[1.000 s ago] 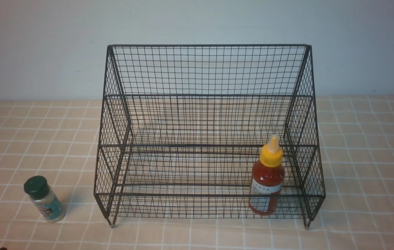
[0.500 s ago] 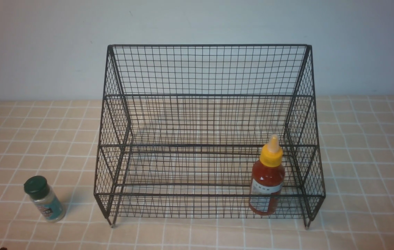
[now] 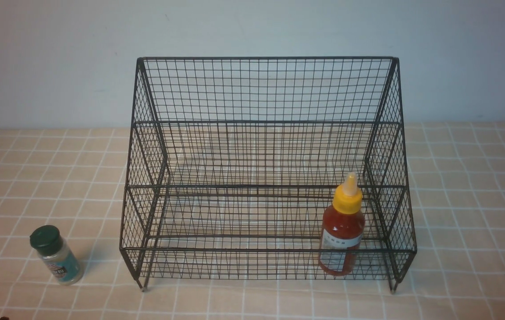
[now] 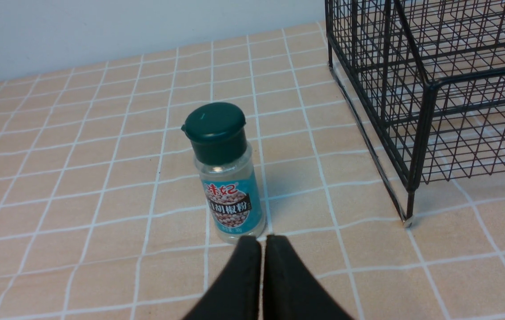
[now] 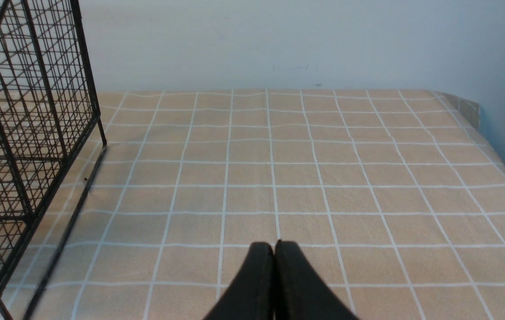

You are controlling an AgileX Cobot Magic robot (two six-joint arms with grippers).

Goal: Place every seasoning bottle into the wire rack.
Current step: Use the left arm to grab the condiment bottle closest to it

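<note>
— Rack first: black wire rack (image 3: 257, 250), stepped tiers, tall mesh back, sloping sides, short feet, sitting on checked peach tablecloth (image 3: 457, 222) in front of pale wall (image 3: 57, 66).

— Anything inside?

— Red sauce bottle (image 3: 342, 226), yellow nozzle cap, white label. Upright in lowest front tier, at far right end, just beside right side mesh and behind low front rail. Nozzle poking just above next tier's rail, as seen from front.

— Second bottle?

— Shaker jar (image 3: 57, 255), dark green cap, teal label, pale powder inside. Outside rack, standing on cloth off rack's left side, near front left foot yet clearly apart from it. Label turned toward left wrist camera, red and white characters on it.

— Left gripper?

— Left gripper (image 4: 262, 242): two black fingers pressed flat together, only thin seam between, clamping nothing. Tips just before jar's base in left wrist view; touching or not, impossible to tell. Rack's front left corner and foot also caught there, apart from both jar and fingers.

— Right gripper?

— Right gripper (image 5: 274, 246): same posture, fingers closed against each other, holding nothing. Pointing across checked cloth on rack's right side, toward wall. Rack's right side mesh caught at edge of right wrist view, well apart from fingertips. Cloth's far corner folding downward beyond.
</note>
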